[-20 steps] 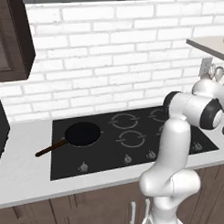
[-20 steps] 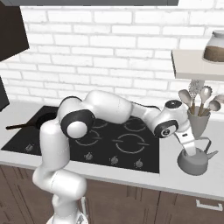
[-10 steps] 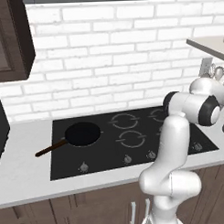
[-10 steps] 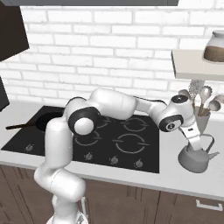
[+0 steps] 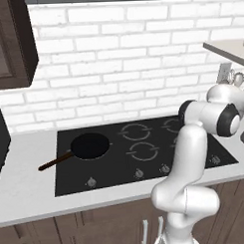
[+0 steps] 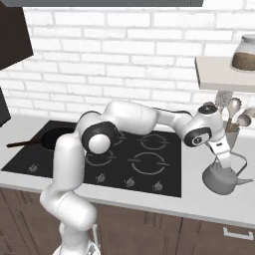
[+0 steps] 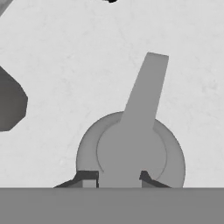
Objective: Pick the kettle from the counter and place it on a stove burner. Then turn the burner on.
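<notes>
Kettle [image 6: 220, 179] hangs slightly above the counter [image 6: 199, 199] just right of the black glass cooktop [image 6: 149, 172], directly under the gripper [image 6: 228, 160]. The two fingers are closed on its thin arched handle. In the hand view the kettle [image 7: 131, 153] is a squat, round, matte grey body with a tapered spout. Behind it, a grey utensil holder [image 6: 232, 139] carries wooden spoons.

A white brick wall [image 5: 117, 69] is running behind dark wood cabinets [image 5: 11, 43], with a pale shelf [image 6: 219, 74] sitting to the right.
</notes>
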